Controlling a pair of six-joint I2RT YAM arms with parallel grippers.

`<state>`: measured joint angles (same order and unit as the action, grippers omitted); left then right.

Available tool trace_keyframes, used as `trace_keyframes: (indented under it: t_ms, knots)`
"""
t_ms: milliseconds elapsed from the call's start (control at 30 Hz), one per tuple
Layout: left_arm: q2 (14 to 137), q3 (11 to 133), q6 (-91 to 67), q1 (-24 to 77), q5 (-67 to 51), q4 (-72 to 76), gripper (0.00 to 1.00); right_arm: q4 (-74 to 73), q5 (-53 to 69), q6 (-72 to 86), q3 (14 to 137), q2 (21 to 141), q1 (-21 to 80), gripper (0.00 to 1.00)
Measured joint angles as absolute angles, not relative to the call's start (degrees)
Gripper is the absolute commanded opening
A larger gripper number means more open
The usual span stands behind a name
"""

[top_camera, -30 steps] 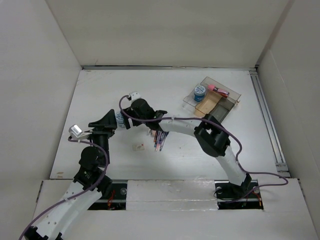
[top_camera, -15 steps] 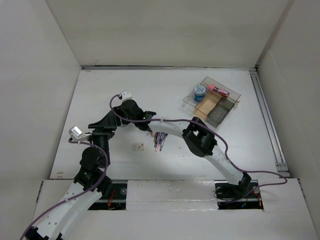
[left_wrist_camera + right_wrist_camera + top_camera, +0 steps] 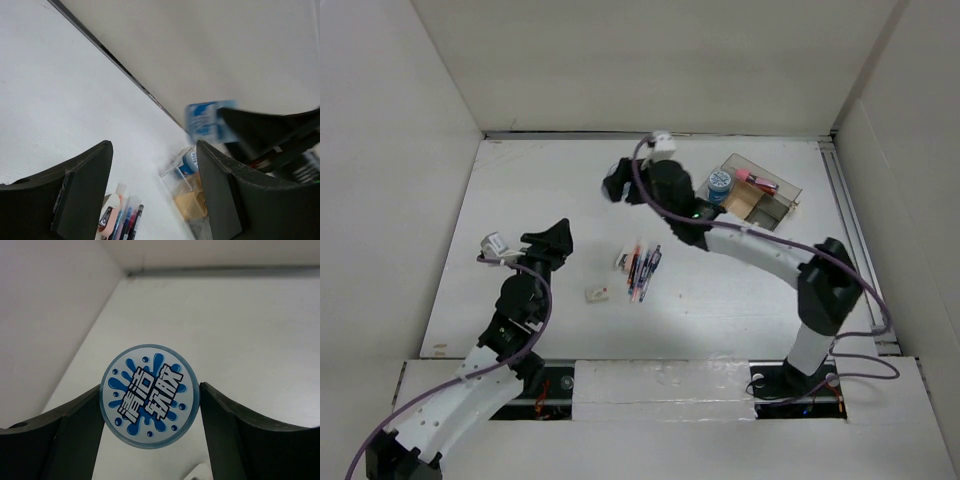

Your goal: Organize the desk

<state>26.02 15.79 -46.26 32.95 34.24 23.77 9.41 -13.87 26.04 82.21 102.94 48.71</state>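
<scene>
The surface [image 3: 520, 190] fills the whole walled bay beneath both arms, with its metal rail [image 3: 850, 230] along the 3 o'clock edge. It is stiff, flat and smooth, so it is not something to grip, and the loose things on it probably slide easily.

The right pincer [image 3: 616, 186], reaching toward 12 o'clock, is clamped on a small round tub [image 3: 150, 396], one finger on each side of its wall. I judge the tub light, rigid and slick-sided, best held across its full width as here. The left pincer [image 3: 152, 165] stands apart and empty at about 9 o'clock.

A cluster of pens [image 3: 640, 268] lies near the centre, with a small tan piece [image 3: 597, 294] at its 8 o'clock. A clear tray [image 3: 775, 210] at 1 o'clock holds a second blue tub [image 3: 719, 186].

Only the right wrist view clearly shows the held tub's printed blue splash lid; from overhead it is a mere speck. The left wrist view catches it side-on and blurred, apparently raised clear of the surface.
</scene>
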Motion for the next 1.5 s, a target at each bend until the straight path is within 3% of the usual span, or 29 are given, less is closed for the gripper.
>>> trace_keyframes:
  t_ms: [233,500,1000,1067,1100,1200,1300,1467,1500]
  knots:
    - [37.5,20.7,-42.0,32.9,26.6,25.6,0.64,13.1,-24.0,27.4,69.5,90.0,35.2,0.48]
    - [50.7,28.1,-37.9,33.0,17.2,25.1,0.64,5.1,-26.1,28.4,69.5,94.8,28.0,0.49]
    - [46.1,27.6,-36.2,33.0,15.4,26.4,0.64,-1.9,-26.9,30.1,74.3,104.9,26.0,0.51]
    - [46.2,27.6,-36.2,33.0,15.4,26.3,0.64,-2.6,-27.4,30.7,74.6,105.3,26.0,0.54]
    - [46.3,27.6,-36.2,33.0,15.4,26.4,0.64,-3.0,-27.6,31.0,74.6,105.4,25.9,0.65]
    - [46.5,27.6,-36.2,33.0,15.4,26.3,0.64,-4.1,-28.3,31.9,74.6,105.5,26.0,0.87]
    - [46.6,27.6,-36.2,33.0,15.4,26.3,0.64,-4.3,-29.5,32.7,74.6,105.4,26.0,0.96]
    - [46.2,27.6,-36.2,33.0,15.4,26.1,0.64,-4.4,-30.5,32.8,74.6,104.8,26.8,0.98]
    - [46.0,27.6,-36.2,33.0,15.4,26.0,0.64,-4.5,-30.7,32.8,74.6,104.2,27.4,0.92]
